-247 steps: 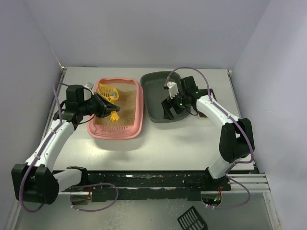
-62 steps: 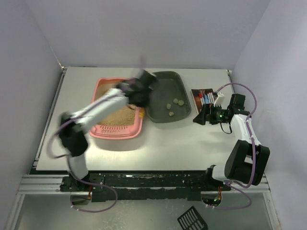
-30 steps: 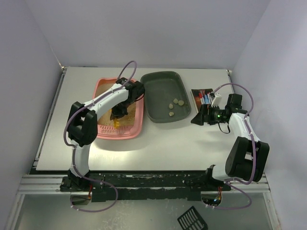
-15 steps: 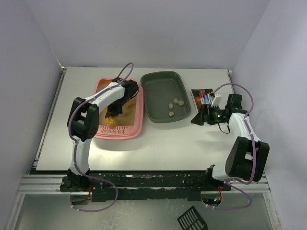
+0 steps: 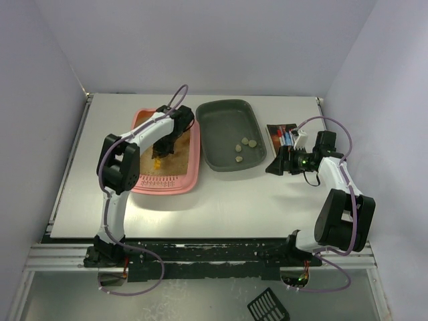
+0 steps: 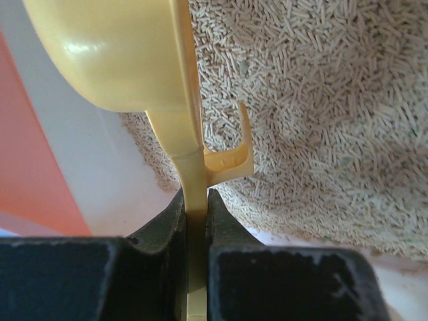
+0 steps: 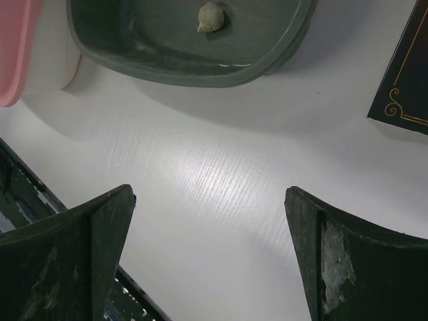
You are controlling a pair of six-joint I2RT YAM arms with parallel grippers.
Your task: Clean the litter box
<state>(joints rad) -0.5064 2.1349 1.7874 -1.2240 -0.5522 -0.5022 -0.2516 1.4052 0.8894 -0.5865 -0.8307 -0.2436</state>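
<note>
Four clumps (image 5: 245, 142) are already lying in the dark grey tray (image 5: 224, 127), so we are judging ourselves partway through the scooping step. We are reaching our left gripper (image 6: 194, 200) into the litter box (image 5: 165, 185), which is sitting just left of that tray. Its fingers are pinching the handle of the yellow scoop (image 6: 127, 60), whose bowl is hanging close over the tan litter (image 6: 321, 120). Our right gripper (image 7: 208, 194) is hovering near the tray's right side, fingers spread wide and empty. Next we are probably needing to slide the scoop under another clump, though we are seeing none from the wrist, and lift it level.
</note>
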